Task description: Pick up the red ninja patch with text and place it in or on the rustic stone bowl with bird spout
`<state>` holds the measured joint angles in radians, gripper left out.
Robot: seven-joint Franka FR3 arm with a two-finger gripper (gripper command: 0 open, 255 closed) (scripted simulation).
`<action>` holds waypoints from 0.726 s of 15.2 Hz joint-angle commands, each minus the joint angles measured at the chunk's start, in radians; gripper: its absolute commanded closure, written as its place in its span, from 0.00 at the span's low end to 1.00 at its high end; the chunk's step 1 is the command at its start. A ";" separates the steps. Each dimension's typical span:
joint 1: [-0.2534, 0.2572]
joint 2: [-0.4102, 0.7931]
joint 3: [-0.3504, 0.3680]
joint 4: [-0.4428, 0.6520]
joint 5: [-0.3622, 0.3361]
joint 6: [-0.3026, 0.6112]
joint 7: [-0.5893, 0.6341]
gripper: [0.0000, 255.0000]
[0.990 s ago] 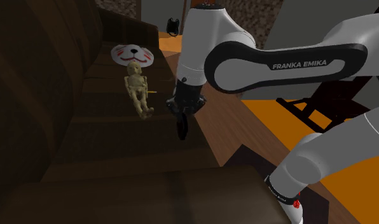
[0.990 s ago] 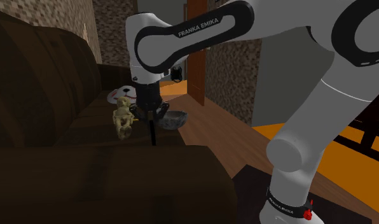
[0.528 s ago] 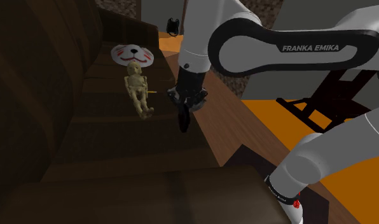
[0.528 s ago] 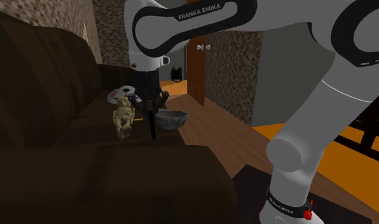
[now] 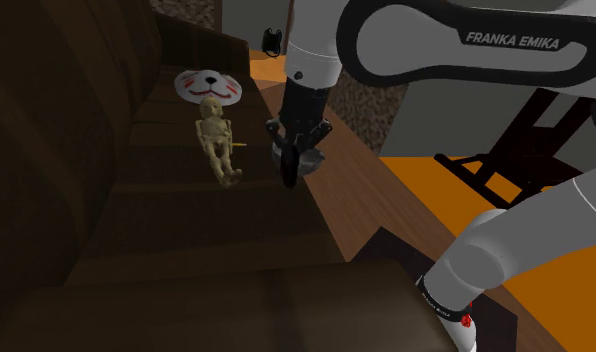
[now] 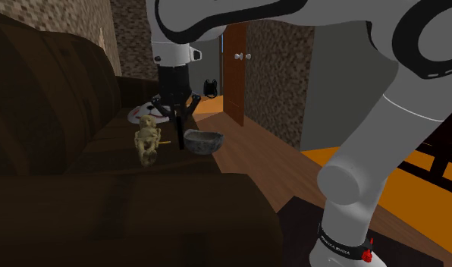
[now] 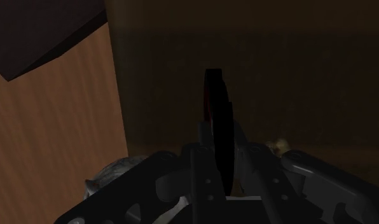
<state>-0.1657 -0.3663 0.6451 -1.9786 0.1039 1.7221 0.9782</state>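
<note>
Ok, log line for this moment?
stage: carry | gripper: shut on patch | patch: edge-on, above seat | bowl: at seat edge, near gripper | placed: not yet

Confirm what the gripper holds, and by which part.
The thin, dark, red-tinged patch, seen edge-on, clasped at its near rim by the gripper; the rest sticks out beyond it.

The gripper (image 7: 224, 177) clasped the patch (image 7: 216, 121) edge-on, a thin dark disc tinged red, over the brown sofa (image 7: 296, 76) — the grey bowl (image 7: 110, 175) showed beside it, by the wooden floor (image 7: 55, 127)
</note>
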 commanded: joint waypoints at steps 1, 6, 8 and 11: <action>-0.001 0.003 -0.001 0.030 -0.002 -0.027 0.001 1.00; -0.008 0.017 -0.004 0.109 -0.012 -0.094 0.002 1.00; -0.010 0.025 -0.004 0.142 -0.016 -0.121 0.003 1.00; -0.021 0.039 -0.018 0.177 -0.027 -0.144 -0.017 1.00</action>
<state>-0.1816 -0.3328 0.6349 -1.8108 0.0814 1.5833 0.9721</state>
